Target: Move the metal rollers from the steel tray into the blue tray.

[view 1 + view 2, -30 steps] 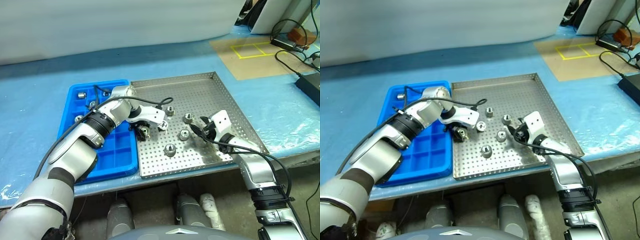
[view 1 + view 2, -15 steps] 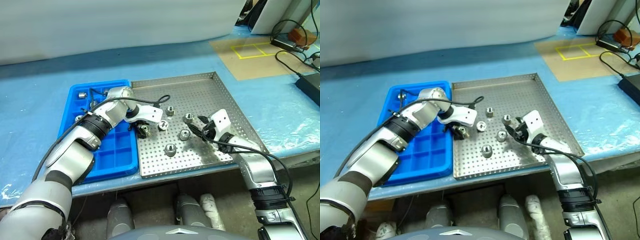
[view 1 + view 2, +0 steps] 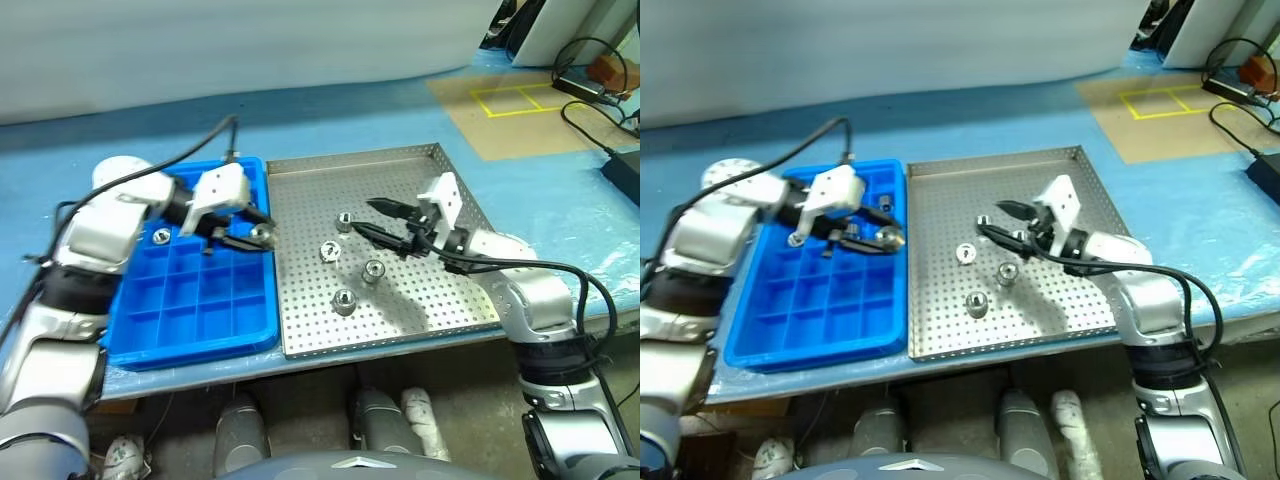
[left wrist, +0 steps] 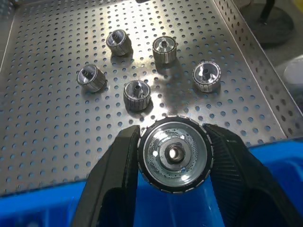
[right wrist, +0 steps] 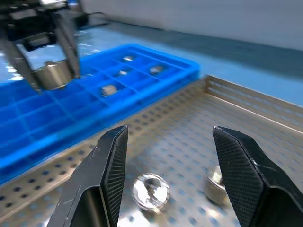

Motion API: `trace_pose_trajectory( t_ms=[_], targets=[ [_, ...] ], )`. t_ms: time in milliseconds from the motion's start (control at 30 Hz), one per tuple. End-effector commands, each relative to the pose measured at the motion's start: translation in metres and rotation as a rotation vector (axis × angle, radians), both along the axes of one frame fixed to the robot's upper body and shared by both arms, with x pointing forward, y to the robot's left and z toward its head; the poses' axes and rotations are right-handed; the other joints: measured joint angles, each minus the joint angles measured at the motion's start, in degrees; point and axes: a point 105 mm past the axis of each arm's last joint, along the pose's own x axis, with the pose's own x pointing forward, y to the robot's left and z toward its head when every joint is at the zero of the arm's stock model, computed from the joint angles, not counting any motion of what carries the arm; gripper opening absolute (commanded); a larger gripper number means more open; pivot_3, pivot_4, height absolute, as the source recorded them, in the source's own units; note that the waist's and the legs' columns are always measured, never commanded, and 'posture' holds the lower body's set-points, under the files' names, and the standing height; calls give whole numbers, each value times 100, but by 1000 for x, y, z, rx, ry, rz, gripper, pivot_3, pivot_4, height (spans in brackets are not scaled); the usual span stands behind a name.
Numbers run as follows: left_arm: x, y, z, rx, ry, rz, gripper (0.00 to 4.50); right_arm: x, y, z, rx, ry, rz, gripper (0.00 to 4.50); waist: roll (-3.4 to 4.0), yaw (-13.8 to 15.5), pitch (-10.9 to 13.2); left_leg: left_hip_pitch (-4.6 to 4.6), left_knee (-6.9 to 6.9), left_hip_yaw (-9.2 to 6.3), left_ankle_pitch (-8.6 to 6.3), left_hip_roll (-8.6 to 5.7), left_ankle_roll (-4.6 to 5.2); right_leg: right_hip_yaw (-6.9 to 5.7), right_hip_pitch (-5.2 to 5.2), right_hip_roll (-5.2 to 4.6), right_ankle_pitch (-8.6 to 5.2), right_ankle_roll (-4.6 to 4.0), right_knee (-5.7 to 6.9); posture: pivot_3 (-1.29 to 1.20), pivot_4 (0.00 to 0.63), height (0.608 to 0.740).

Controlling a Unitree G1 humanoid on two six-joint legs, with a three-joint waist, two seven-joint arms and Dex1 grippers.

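Blue-covered table spread under everything. On it, steel tray at centre, perforated floor, low rim; touching its left rim, the narrower blue tray with its grid of square compartments.

Over the blue tray's near-right part, beside the shared edge, left tool raised off the compartments, clamped on one metal roller; in the left wrist view, both black fingers pressed against the roller's ribbed sides, dark centre hole facing the camera. Same held roller seen from the right wrist view, hanging above blue compartments.

Over the steel tray's middle, right tool lifted above the floor, pointing toward the blue tray, half spread with nothing between the fingers; tray floor and two blurred rollers visible through the gap.

Loose rollers on the steel tray, left wrist view counting five: one, a second, a third, a fourth, a fifth, all apart from each other. From the head views, four clearly told, among them one nearest the front rim and one just behind it.

A few small rollers already lying in far compartments of the blue tray, one per cell as far as can be told.
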Motion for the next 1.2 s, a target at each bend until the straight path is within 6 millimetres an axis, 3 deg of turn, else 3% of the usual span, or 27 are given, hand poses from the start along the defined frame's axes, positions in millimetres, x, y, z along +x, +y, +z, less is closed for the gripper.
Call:
trace_pose_trajectory(
  t_ms=[33, 233, 333, 567, 833, 1067, 1100, 1200],
  targets=[
    [2, 29, 20, -65, -97, 166, 1757, -5, 18, 1, 2, -15, 131, 2958, 0, 67, 1, -1, 0, 0, 0, 0, 0, -2, 0, 0, 0, 0, 1, 10, 150, 740],
    [17, 95, 7, -98, -154, 583, 1757, 3, 49, 5, 22, -35, 270, 2958, -4, 306, 3, -14, 18, -2, 0, -3, 0, -15, -2, -7, 0, 0, 8, 143, 150, 740],
    [5, 118, -22, -60, -95, 700, 1757, 12, 60, 3, 7, -43, 288, 2958, -7, 360, 2, -15, 20, -5, 2, -2, -2, -16, -3, -7, 0, 0, 12, 182, 150, 740],
    [-31, 124, -66, 15, 19, 720, 1757, 27, 77, -2, -33, -52, 286, 2958, -25, 524, 1, -50, 20, -29, 4, 6, -6, -36, -20, -4, 0, -1, 16, 206, 150, 740],
    [-28, 126, -85, 24, 80, 759, 1757, 20, 65, -3, -49, -67, 263, 2958, -26, 611, 0, -26, 26, -33, 13, 2, -20, -35, -15, -6, -2, -2, 44, 177, 150, 740],
    [-14, 121, -75, 1, 84, 762, 4076, 26, 47, -1, -60, -59, 218, 2958, -26, 602, 0, 18, 22, -33, 25, 9, -30, 0, -15, -1, -19, -28, 104, 147, 150, 740],
    [-10, 113, -65, -27, 76, 721, 4388, 27, 43, -2, -62, -57, 202, 2958, -27, 594, 0, 23, 23, -33, 27, 7, -32, 0, -13, -1, -19, -28, 107, 105, 150, 740],
    [0, 91, -39, -67, 15, 609, 4388, 29, 29, -2, -62, -52, 155, 2958, -30, 624, -1, 20, 23, -33, 37, 9, -44, 0, -13, -1, -19, -28, 107, 80, 150, 740]
  ],
)
